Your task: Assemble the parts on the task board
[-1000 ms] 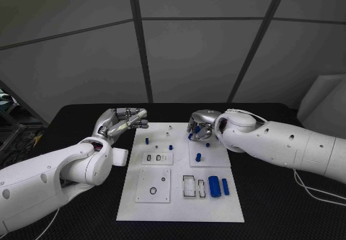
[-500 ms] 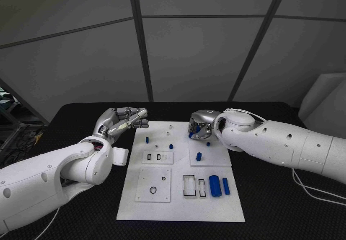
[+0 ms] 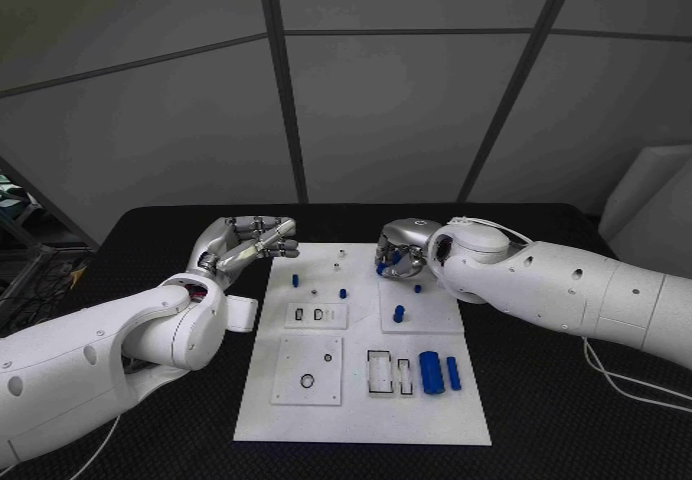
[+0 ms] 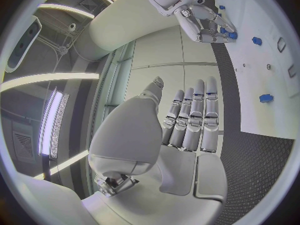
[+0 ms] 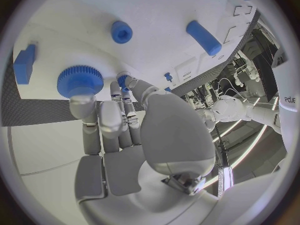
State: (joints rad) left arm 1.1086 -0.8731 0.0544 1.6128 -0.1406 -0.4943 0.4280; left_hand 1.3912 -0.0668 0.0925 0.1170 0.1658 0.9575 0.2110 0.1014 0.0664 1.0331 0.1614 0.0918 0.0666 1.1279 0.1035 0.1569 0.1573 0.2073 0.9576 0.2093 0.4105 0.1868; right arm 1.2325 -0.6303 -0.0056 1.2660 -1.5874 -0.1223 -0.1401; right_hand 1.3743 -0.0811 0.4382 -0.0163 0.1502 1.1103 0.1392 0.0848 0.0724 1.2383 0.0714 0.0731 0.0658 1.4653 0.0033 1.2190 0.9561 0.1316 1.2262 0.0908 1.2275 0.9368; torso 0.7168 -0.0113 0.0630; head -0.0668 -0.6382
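The white task board (image 3: pixel 361 410) lies in the middle of the table. My right hand (image 3: pixel 401 254) hovers over its far right part, fingers pointing down. In the right wrist view its thumb and fingertips (image 5: pixel 81 105) hold a small blue piece, and a blue knurled round part (image 5: pixel 80 81) stands unheld on the board (image 5: pixel 156 10). My left hand (image 3: pixel 253 240) is off the board's far left corner, fingers (image 4: pixel 190 117) straight and holding nothing. Blue pegs (image 3: pixel 294 281) (image 3: pixel 345 293) (image 3: pixel 400 314) stand on the board. Two blue cylinders (image 3: pixel 428 372) (image 3: pixel 451 373) lie near its right edge.
Two white inset plates (image 3: pixel 309 369) (image 3: pixel 315 316) with small black rings and slots sit on the board's left half. Rectangular slots (image 3: pixel 379 372) lie beside the cylinders. A blue block (image 5: pixel 25 64) is near the right hand. Black table (image 3: pixel 577 420) surrounds the board.
My right hand has stayed nearly in place with the small blue piece at its fingertips. The left hand has stayed where it was.
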